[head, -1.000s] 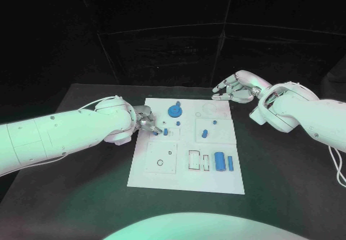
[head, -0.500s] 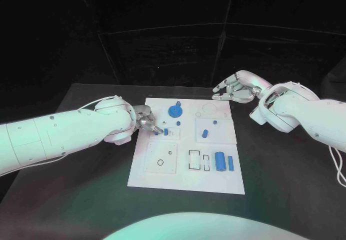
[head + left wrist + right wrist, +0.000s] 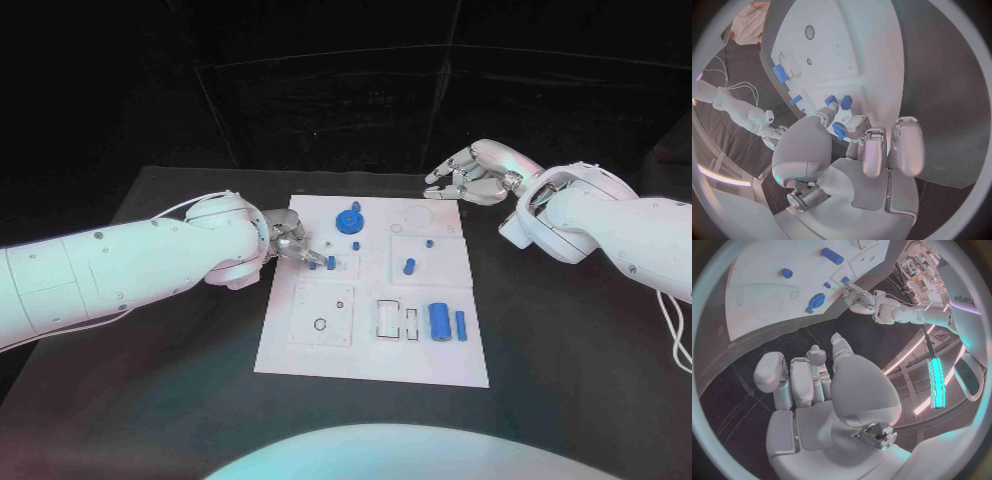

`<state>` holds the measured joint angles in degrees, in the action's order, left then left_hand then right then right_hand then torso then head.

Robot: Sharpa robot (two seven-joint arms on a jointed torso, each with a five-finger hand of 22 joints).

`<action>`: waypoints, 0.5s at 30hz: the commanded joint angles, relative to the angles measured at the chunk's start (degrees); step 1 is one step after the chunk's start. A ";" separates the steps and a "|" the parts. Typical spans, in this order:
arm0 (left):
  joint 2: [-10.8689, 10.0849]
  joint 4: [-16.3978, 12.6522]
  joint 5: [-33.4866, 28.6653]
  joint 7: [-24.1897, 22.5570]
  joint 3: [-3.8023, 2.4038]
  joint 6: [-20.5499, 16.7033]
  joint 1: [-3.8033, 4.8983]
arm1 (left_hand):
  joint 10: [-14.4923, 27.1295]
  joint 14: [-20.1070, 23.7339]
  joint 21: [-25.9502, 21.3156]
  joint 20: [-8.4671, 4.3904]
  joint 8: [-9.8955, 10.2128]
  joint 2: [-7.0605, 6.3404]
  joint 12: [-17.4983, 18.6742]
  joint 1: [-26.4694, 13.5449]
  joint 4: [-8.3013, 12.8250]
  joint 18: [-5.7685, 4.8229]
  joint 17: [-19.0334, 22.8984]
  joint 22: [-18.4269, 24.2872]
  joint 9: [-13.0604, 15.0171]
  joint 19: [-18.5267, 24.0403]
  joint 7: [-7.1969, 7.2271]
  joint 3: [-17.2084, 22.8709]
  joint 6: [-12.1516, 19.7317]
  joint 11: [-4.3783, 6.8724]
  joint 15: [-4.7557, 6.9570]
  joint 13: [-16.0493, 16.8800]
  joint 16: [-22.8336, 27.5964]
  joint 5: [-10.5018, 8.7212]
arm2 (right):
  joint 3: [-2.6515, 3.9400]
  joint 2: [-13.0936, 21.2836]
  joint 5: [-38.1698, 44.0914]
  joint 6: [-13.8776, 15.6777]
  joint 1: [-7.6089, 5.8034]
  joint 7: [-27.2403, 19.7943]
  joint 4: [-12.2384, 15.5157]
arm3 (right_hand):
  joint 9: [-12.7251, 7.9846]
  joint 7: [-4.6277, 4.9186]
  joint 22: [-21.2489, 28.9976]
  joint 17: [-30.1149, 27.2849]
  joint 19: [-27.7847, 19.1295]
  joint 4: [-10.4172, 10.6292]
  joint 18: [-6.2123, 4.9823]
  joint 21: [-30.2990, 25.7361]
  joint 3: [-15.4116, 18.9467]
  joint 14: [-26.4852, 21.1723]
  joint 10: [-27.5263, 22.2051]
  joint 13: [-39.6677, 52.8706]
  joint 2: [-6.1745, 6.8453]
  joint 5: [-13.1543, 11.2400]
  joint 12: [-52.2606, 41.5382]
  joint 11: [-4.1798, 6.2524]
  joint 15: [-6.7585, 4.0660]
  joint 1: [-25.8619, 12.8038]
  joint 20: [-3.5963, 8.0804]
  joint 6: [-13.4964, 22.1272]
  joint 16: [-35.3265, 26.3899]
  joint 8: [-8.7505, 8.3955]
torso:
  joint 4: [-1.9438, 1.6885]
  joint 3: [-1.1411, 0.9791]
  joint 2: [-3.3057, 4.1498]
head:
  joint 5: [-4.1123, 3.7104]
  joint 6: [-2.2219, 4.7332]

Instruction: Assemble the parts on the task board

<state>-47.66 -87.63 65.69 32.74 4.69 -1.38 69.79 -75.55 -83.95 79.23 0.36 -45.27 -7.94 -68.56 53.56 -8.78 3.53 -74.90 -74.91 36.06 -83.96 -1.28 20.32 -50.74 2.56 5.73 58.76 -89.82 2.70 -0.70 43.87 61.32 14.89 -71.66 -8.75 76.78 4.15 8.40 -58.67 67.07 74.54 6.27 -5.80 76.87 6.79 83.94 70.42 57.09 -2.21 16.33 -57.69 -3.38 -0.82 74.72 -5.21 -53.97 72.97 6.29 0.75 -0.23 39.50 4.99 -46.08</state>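
The white task board (image 3: 375, 350) lies in the middle of the black table. My left hand (image 3: 293, 243) rests over its left edge, near the far end. In the left wrist view the left hand (image 3: 861, 150) appears to touch a small blue part (image 3: 837, 131) with its thumb tip. Two more small blue parts (image 3: 330, 263) sit just past its fingertips. A blue gear (image 3: 349, 220) stands beyond them. My right hand (image 3: 469, 178) hovers over the board's far right corner, fingers loosely bent and apart, holding nothing.
Two blue cylinders (image 3: 438, 325) lie side by side on the board's near right, beside empty rectangular slots (image 3: 392, 320). A blue peg (image 3: 410, 266) sits in the right middle panel. A round hole (image 3: 319, 325) marks the near left panel.
The left hand has not moved, fingertips staying at the small blue parts. The right hand has not moved.
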 commanded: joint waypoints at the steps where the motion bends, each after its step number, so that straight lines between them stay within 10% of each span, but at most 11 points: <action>1: -0.74 -0.53 -1.68 -0.84 -0.06 -2.49 0.18 | 1.42 -6.05 -0.25 -0.19 1.06 0.16 1.69 -0.29 -0.66 -0.33 -15.10 -0.16 -0.63 -1.61 -0.42 -1.19 2.21 -0.24 0.23 -2.25 -0.18 0.19 | 0.04 -0.07 -0.19 -0.05 -0.11 -0.39 -0.10 | -0.05 0.13 0.10 -0.10 -0.33 0.10 -0.28 -0.22 0.40 1.53 -0.42 -0.20 -0.51 0.25 0.27 -0.05 -0.23 -0.26 0.06 0.32 -0.26 0.33 | -0.07 -0.01 -0.04 | -0.06 0.01; 6: -1.86 -1.08 -4.91 -2.89 -0.13 -5.28 0.70 | 7.37 -6.05 -1.28 1.33 7.19 0.75 8.77 2.36 -1.37 -0.18 -15.10 1.01 -4.74 -1.12 -3.61 -2.09 9.02 -2.86 -1.97 -11.40 -0.18 0.23 | 0.04 -0.17 -0.19 -0.08 -0.11 -0.40 -0.23 | -0.05 0.13 0.10 -0.10 -0.33 0.10 -0.28 -0.22 0.40 1.53 -0.42 -0.20 -0.51 0.25 0.27 -0.05 -0.23 -0.26 0.06 0.32 -0.26 0.33 | -0.04 -0.01 -0.04 | -0.04 0.11; 11: -2.59 -1.36 -7.64 -5.67 -0.16 -7.86 1.06 | 9.30 -6.05 -2.41 2.23 8.66 0.97 10.78 3.82 -1.47 0.15 -15.10 2.38 -6.64 -0.64 -4.53 -2.17 9.68 -3.75 -2.74 -14.32 -0.18 0.25 | 0.04 -0.22 -0.19 -0.11 -0.11 -0.39 -0.30 | -0.05 0.13 0.10 -0.10 -0.33 0.10 -0.28 -0.22 0.40 1.53 -0.42 -0.20 -0.51 0.25 0.27 -0.05 -0.23 -0.26 0.06 0.32 -0.26 0.33 | -0.01 0.00 -0.01 | 0.02 0.17; 15: -2.85 -1.22 -10.72 -11.32 -0.17 -10.63 1.21 | 15.49 -4.15 -12.32 3.14 9.26 0.92 16.58 6.52 -0.81 2.60 -9.07 14.18 -8.49 3.76 -5.41 -1.00 10.39 -4.62 -3.44 -20.59 4.00 0.28 | 0.03 -0.22 -0.19 -0.12 -0.11 -0.39 -0.37 | -0.05 0.13 0.10 -0.10 -0.33 0.10 -0.28 -0.22 0.40 1.53 -0.42 -0.20 -0.51 0.25 0.27 -0.05 -0.23 -0.26 0.06 0.32 -0.26 0.33 | -0.02 0.01 -0.01 | -0.07 0.16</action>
<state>-50.50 -88.84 59.10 27.87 4.56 -7.94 70.88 -61.08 -83.96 69.49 3.32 -36.39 -6.97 -52.84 59.50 -9.79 5.35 -74.90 -63.69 27.92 -81.36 -6.34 18.98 -40.40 -1.88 2.64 38.92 -87.10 2.69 -0.71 43.68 61.32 14.89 -71.66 -8.75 76.42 4.16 8.40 -58.63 67.02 74.54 6.41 -5.79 76.87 6.94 83.94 70.42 56.94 -2.21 16.33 -57.69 -3.38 -0.82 74.72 -5.21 -53.97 72.98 6.43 0.74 -0.23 39.48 4.99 -45.92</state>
